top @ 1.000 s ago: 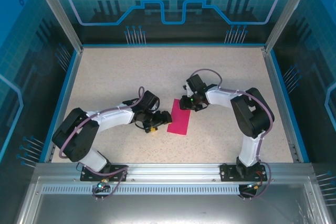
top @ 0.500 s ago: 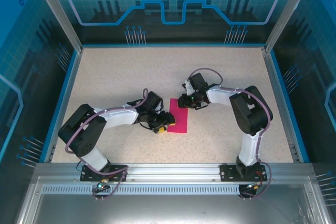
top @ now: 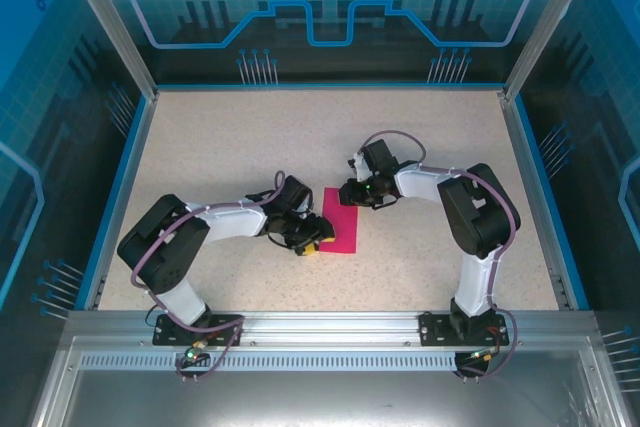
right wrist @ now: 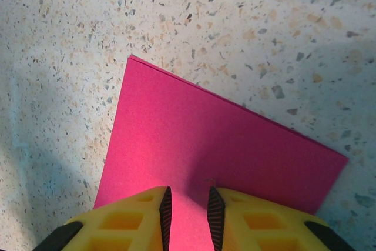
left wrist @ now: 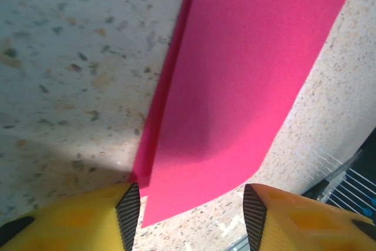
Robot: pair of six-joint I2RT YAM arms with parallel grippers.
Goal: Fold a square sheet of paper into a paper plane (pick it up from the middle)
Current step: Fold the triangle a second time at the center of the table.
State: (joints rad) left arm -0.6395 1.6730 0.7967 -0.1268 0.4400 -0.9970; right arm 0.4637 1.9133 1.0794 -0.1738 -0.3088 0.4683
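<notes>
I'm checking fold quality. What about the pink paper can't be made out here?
Top external: creases on the paper too small; the left gripper covers its near-left corner.
Right wrist: the right gripper hides whether it pinches.
Left wrist: frame top cuts the paper off.

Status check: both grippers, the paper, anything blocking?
Left gripper open, straddling the paper at one corner. Right gripper narrowly open, tips over the paper. Paper folded, flat on table. Nothing in the way.
</notes>
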